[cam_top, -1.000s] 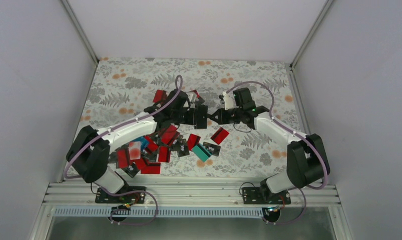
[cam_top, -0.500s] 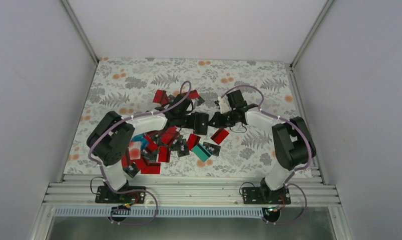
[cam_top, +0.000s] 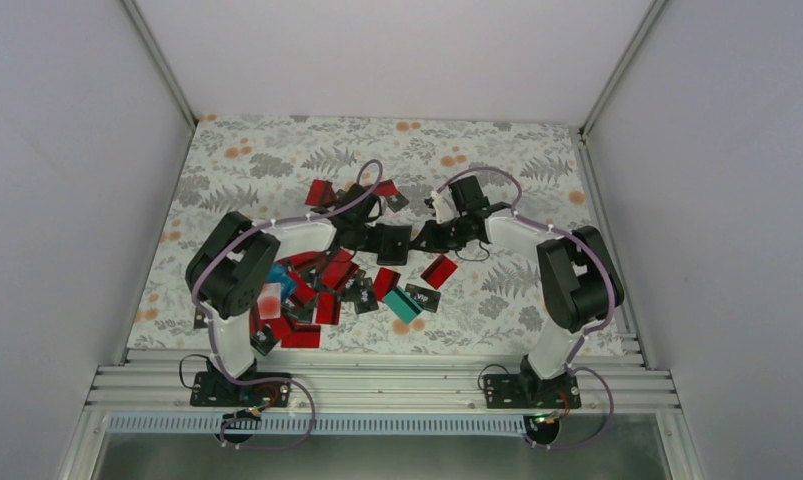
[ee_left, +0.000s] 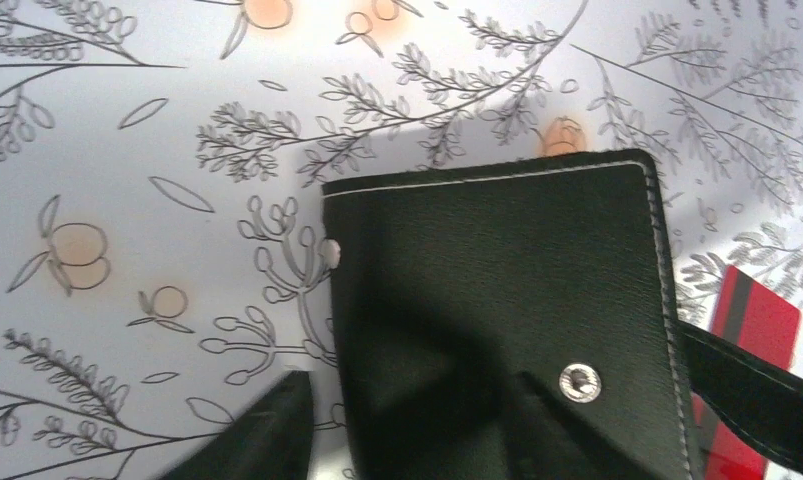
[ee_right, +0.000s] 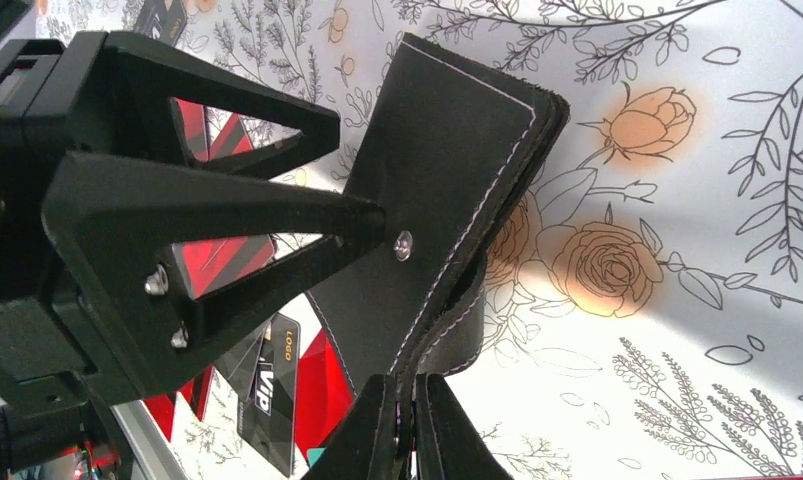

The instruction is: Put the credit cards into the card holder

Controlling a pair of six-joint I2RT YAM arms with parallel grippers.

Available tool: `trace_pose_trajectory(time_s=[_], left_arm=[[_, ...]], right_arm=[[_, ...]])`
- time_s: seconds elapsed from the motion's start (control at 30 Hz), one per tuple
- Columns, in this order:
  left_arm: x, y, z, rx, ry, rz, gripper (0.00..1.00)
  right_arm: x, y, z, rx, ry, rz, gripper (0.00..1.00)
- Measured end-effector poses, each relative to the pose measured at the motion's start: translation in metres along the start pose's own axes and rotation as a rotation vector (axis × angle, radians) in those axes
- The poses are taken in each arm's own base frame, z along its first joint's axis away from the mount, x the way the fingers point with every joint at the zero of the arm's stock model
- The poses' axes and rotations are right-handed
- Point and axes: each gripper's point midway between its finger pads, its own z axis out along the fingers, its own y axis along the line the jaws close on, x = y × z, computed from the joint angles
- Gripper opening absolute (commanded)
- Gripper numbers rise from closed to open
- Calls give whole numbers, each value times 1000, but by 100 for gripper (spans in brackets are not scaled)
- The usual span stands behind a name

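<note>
Both arms reaching inward, left gripper [cam_top: 385, 243] opening and right gripper [cam_top: 424, 241] clamped, facing.

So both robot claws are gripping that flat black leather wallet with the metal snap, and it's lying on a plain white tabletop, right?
Not plain white: the left wrist view shows the tabletop printed with leaves and orange flowers. And only the right claw grips the flat black leather wallet.

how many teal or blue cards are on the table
2 that I can see: a teal card lying right of the pile, near the front, and a blue card in the left heap beside the left arm. Others may be buried or hidden under the arms.
</note>
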Motion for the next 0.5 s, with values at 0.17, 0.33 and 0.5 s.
trace_pose_trajectory(time_s=[0.17, 0.33, 0.5], left_arm=[[-4, 3, -9, -41, -10, 33, 80], [-12, -10, -34, -46, -58, 91, 84], [-13, -28, -51, -18, -93, 156, 84]], right_arm=[[-4, 4, -2, -8, -3, 9, 4], [-4, 12, -7, -34, -3, 18, 4], [-9, 24, -16, -64, -23, 6, 4]])
